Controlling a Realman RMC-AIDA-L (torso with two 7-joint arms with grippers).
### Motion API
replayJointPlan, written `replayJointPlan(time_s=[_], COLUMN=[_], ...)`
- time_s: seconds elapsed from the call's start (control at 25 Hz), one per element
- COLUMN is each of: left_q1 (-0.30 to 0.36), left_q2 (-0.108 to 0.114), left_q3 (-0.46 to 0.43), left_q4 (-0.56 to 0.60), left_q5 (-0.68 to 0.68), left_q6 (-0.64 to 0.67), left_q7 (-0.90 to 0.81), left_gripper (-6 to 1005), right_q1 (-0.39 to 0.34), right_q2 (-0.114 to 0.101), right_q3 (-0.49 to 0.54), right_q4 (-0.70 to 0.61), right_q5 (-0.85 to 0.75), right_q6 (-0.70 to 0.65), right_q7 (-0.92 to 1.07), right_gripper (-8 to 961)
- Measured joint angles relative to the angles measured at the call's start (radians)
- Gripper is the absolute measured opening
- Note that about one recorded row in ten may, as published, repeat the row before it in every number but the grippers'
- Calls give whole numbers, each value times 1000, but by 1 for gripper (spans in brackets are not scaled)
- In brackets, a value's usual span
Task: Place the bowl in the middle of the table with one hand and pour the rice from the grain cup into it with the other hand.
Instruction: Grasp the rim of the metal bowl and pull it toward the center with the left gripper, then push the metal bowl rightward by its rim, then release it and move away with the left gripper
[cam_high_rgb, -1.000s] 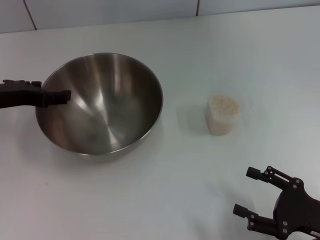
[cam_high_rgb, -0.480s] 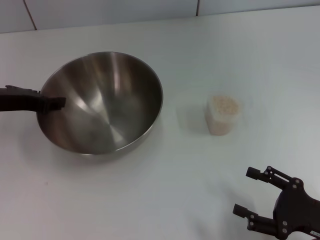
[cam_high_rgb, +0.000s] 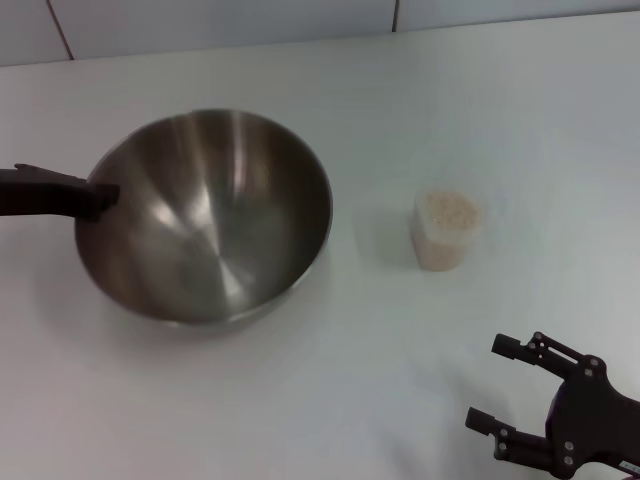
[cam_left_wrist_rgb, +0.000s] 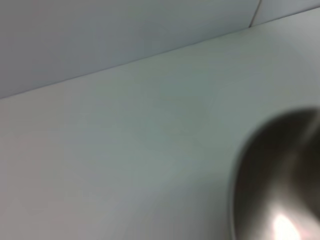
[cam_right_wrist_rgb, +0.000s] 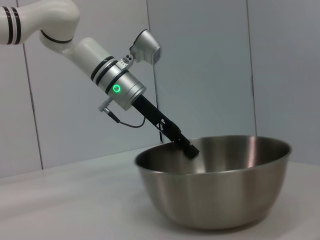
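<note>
Near the middle of the white table (cam_high_rgb: 300, 400), a bit to the left side: the big shiny bowl (cam_high_rgb: 210, 220), sitting flat and with nothing in it. Right at its left rim, the left gripper (cam_high_rgb: 95, 195), tip touching the thin edge. Cannot tell if pinching the rim or loose. Off to the right of the bowl, well apart from it: the little clear grain cup (cam_high_rgb: 445, 245), standing up straight and full to the top with rice (cam_high_rgb: 447, 210). Low at the near right, far from the cup and holding nothing: the right gripper (cam_high_rgb: 488, 382), spread wide. Probably just starting on putting the bowl in place, with the pouring not yet begun. About the bowl: hard, smooth and slippery metal, so best held by pinching the thin rim. About the cup: small, light and likely a bit bendy, so best held around the sides, near the middle, with a soft squeeze. Too hard a squeeze could squash it and push grains out. Must stay straight up on the way over, since so full. Then tip slowly over the middle of the bowl, because rice bounces and rolls away on metal.
</note>
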Motion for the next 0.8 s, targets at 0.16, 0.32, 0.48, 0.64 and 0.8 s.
replayJointPlan(time_s=[0.16,0.32,0.48,0.64,0.8], left_q1=[-22,-57,-105,-153,-218], left_q2=[-1,-2,3,1,-3], left_q3=[-47,-100,-157,-202,-200], left_q4=[-17,-40,-84,-135,-216], left_q5=[-4,-14,-71,-92,-90], left_q6=[21,56,98,103,75], left_q7=[-17,-5,48,93,115], left_gripper=[93,49,45,41,39], right_q1=[1,1,1,1,1], right_q2=[0,0,0,0,0], right_q3=[0,0,0,0,0], right_q4=[-1,-1,-1,-1,-2], right_q5=[0,0,0,0,0], right_q6=[0,0,0,-3,-7], right_q7=[0,0,0,0,0], right_gripper=[818,817,817,819,819])
